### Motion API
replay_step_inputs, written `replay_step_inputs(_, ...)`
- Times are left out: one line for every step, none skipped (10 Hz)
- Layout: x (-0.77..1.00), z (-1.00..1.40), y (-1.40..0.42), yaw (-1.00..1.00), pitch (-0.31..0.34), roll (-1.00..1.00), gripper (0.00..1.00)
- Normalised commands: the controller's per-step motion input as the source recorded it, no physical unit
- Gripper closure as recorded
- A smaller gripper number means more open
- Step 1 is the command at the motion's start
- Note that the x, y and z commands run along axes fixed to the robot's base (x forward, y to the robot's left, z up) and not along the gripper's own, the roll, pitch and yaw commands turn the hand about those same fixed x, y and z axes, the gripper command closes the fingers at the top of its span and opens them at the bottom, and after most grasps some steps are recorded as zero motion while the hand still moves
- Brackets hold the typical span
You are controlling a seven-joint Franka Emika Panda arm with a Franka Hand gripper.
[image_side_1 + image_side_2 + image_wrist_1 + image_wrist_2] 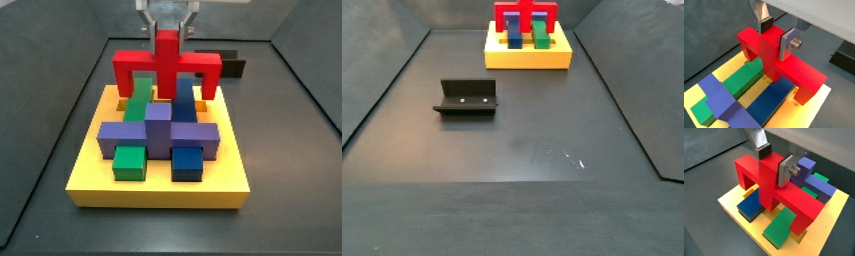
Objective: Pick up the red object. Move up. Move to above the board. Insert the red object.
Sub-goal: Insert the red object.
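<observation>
The red object point(166, 62) stands upright over the back half of the board point(160, 195), its three prongs pointing down. In both wrist views the prongs point(807, 95) point(803, 225) come down among the green and blue blocks; I cannot tell whether they are seated. My gripper point(777, 36) point(775, 162) is shut on the red object's middle stem from above, with one dark pad and one silver plate pressed on opposite faces. The gripper point(167, 22) shows in a side view too. The board point(529, 58) lies at the far end of the floor.
The board carries a purple cross block point(160, 130), green blocks point(128, 160) and blue blocks point(187, 162). A small black block point(234, 68) lies behind the board. The fixture point(466, 97) stands on the dark floor left of centre. Dark walls enclose the floor.
</observation>
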Motion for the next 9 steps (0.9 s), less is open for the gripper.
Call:
replay_step_inputs(0.0,0.0,-0.05,0.0,0.0,0.0,1.0)
replay_step_inputs(-0.04,0.15,0.0,0.0,0.0,-0.03,1.0)
replay_step_inputs(-0.11,0.17,0.0,0.0,-0.017,-0.03,1.0)
replay_step_inputs(-0.09,0.17,0.0,0.0,-0.011,-0.04,1.0)
replay_step_inputs(-0.08,0.13,0.0,0.0,-0.021,-0.06,1.0)
replay_step_inputs(-0.02,-0.07,0.0,0.0,-0.066,-0.03,1.0)
replay_step_inputs(0.0,-0.15,0.0,0.0,-0.067,-0.01,1.0)
replay_step_inputs(-0.03,-0.27,0.0,0.0,-0.099,-0.01,1.0)
replay_step_inputs(-0.05,-0.25,0.0,0.0,-0.097,-0.01,1.0)
